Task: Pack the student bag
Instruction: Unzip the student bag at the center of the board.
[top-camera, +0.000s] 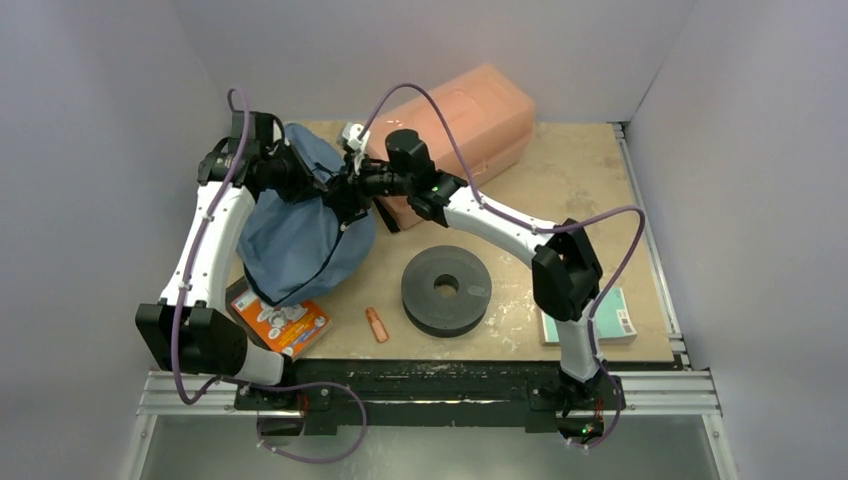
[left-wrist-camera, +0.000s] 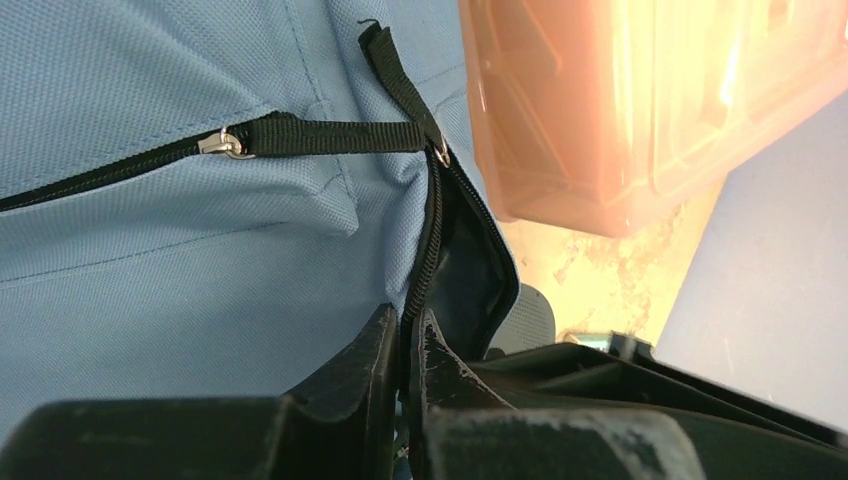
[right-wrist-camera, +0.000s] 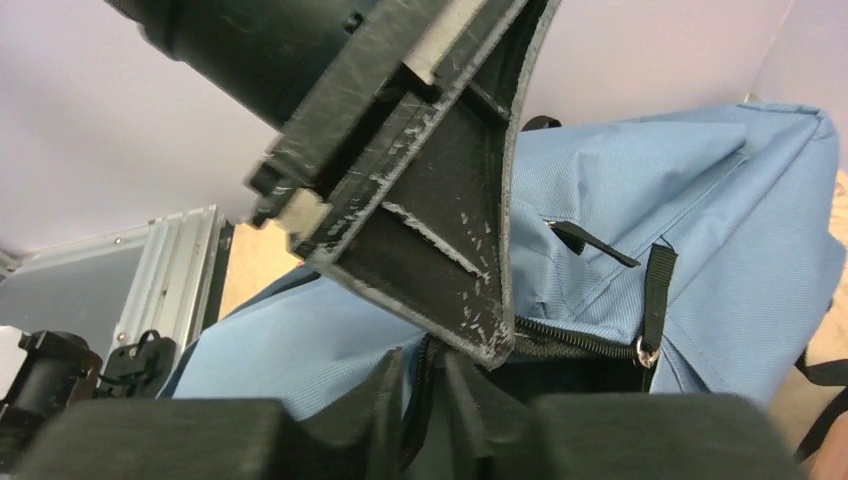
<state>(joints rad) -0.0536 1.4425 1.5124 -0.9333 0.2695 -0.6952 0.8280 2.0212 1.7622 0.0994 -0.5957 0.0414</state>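
Note:
The student bag (top-camera: 300, 240) is slate-blue fabric and sits slumped at the left of the table, its zipper partly undone. Both grippers meet at the bag's top opening. My left gripper (top-camera: 322, 186) reaches in from the left. In the left wrist view it (left-wrist-camera: 408, 335) is shut on the bag's (left-wrist-camera: 150, 270) black zipper edge. My right gripper (top-camera: 352, 196) comes in from the right. In the right wrist view its fingers (right-wrist-camera: 425, 365) stand slightly apart around the same zipper edge of the bag (right-wrist-camera: 720, 200), just under a left finger (right-wrist-camera: 440, 240).
A salmon-pink plastic box (top-camera: 470, 120) stands behind the bag, close to both grippers. A black ring-shaped disc (top-camera: 446, 288) lies mid-table. An orange packet (top-camera: 282, 322) and a small orange piece (top-camera: 376, 324) lie near the front edge. A teal book (top-camera: 610, 320) lies at front right.

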